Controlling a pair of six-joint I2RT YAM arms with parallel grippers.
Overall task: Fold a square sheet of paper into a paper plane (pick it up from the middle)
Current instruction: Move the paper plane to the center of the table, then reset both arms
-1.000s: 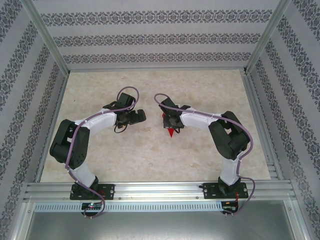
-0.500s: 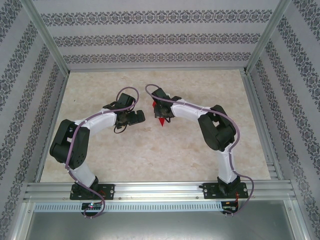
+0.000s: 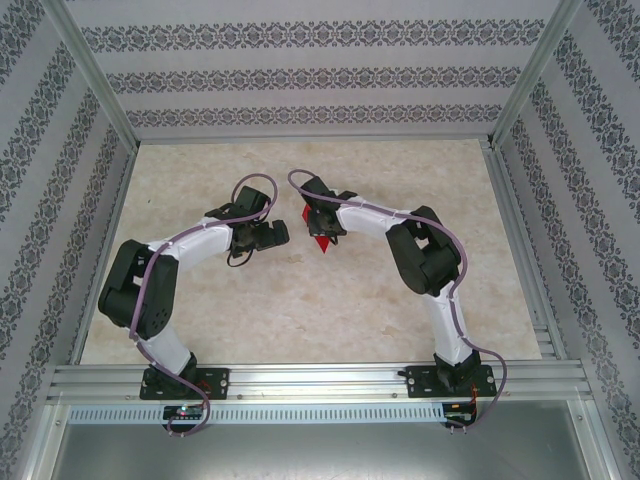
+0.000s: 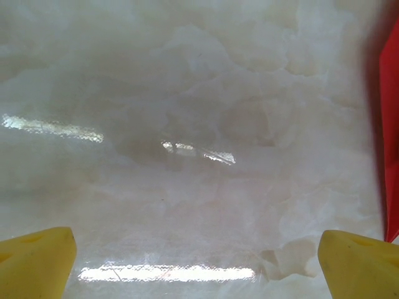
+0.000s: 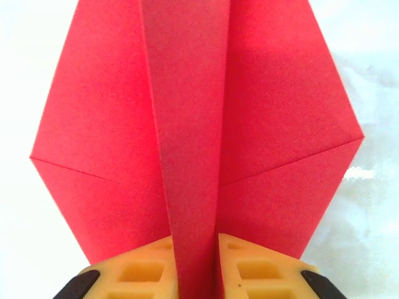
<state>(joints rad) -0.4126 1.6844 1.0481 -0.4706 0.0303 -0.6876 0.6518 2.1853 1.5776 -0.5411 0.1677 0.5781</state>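
Observation:
The square sheet of paper is folded into a bright red paper plane (image 3: 312,217) (image 5: 187,112) with creased wings spread to both sides. My right gripper (image 3: 322,224) (image 5: 194,265) is shut on the plane's central fold, its yellow fingers (image 5: 140,271) pressing it from both sides just above the table's middle. The plane's pointed tip faces the near edge in the top view. My left gripper (image 3: 283,233) (image 4: 196,265) hovers just left of it, open, with nothing between its yellow fingertips (image 4: 37,258). A red edge of the plane (image 4: 390,124) shows at the right of the left wrist view.
The marble-patterned table (image 3: 300,310) lies bare around both arms. Aluminium rails (image 3: 320,380) run along the near edge and up the sides, and patterned walls (image 3: 300,75) close the back and sides.
The right arm has carried the red plane left and toward the back, closer to the left gripper. The left arm has stayed put.

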